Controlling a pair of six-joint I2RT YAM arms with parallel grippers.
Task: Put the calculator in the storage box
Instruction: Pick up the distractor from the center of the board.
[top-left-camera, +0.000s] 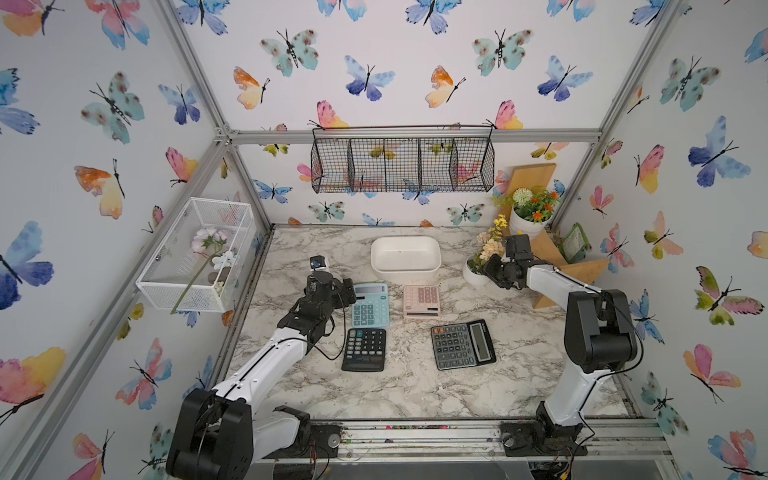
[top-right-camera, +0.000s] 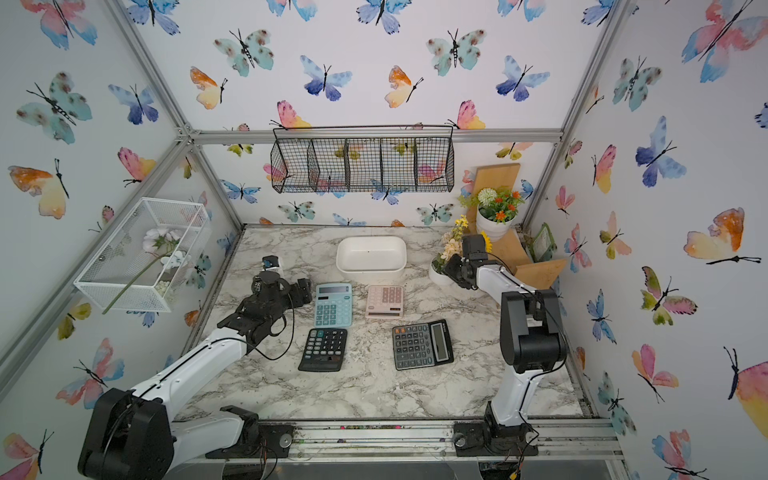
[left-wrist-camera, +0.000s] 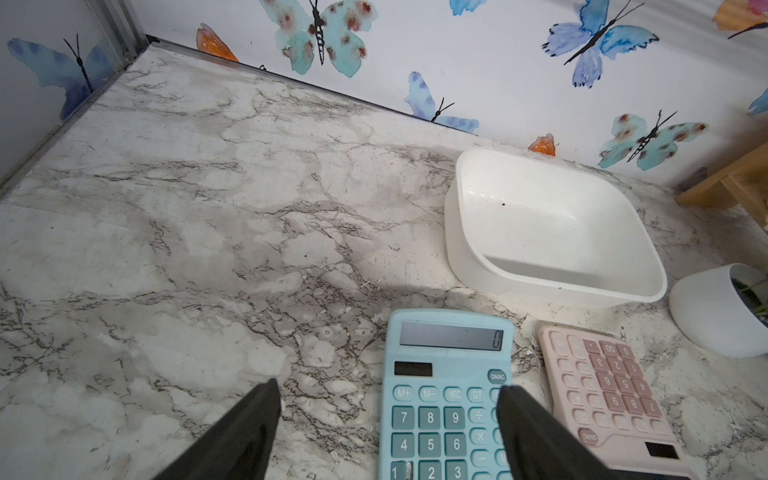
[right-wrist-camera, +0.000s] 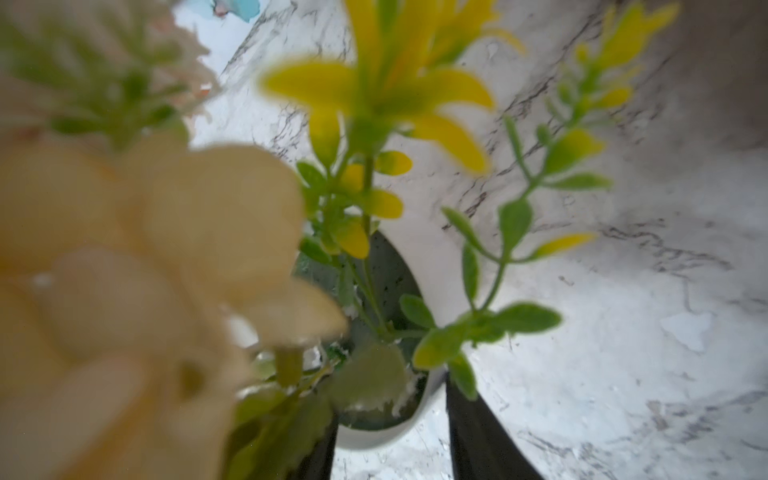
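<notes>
A black wire basket (top-left-camera: 402, 164) with several compartments hangs on the butterfly wallpaper (top-left-camera: 291, 50) of the back wall, and a white mesh box (top-left-camera: 166, 257) fixed to the side wall holds a pale pink flower (top-left-camera: 206, 239) on a long green stem and some pebbles (top-left-camera: 222, 276). In the far corner of the marble table (top-left-camera: 415, 382), a white pot (top-left-camera: 524, 224) of orange and pale green flowers sits among leaning wooden boards (top-left-camera: 534, 174), with a small green-framed item (top-left-camera: 575, 243) just beside them. A second white pot (top-left-camera: 473, 276) stands on the tabletop in front, holding cream blossoms (right-wrist-camera: 166, 249) and yellow-green sprigs (right-wrist-camera: 374, 91).
</notes>
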